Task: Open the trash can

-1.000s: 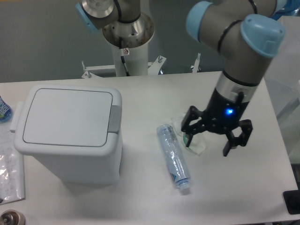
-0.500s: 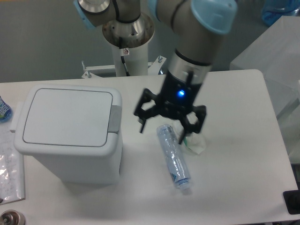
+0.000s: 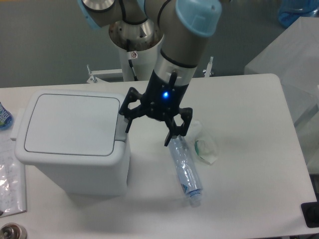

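Trash can: we see the trash can [image 3: 75, 144] standing on the left part of the counter [image 3: 249, 199], its flat lid [image 3: 72, 123] down and closed, so our task is not yet done.
Push-button: the grey strip [image 3: 121, 127] sits on the can's right rim, the side facing our arm, which we judge makes it the natural place to press.
Hand: our hand [image 3: 147, 132] hangs just right of that rim, fingers spread wide and holding nothing; the left finger [image 3: 126, 119] is right beside the grey strip, though we cannot tell if it touches.
Why so held: we judge the fingers point down so that one tip can push the button rather than grasp anything.
Bottle: a crushed clear plastic bottle [image 3: 185, 172] lies on the counter under and in front of our hand, apart from the can.
Wrapper: a crumpled clear wrapper [image 3: 205, 149] lies just right of the bottle.
Risk: we think a tip landing on the lid instead of the strip would hold it shut.
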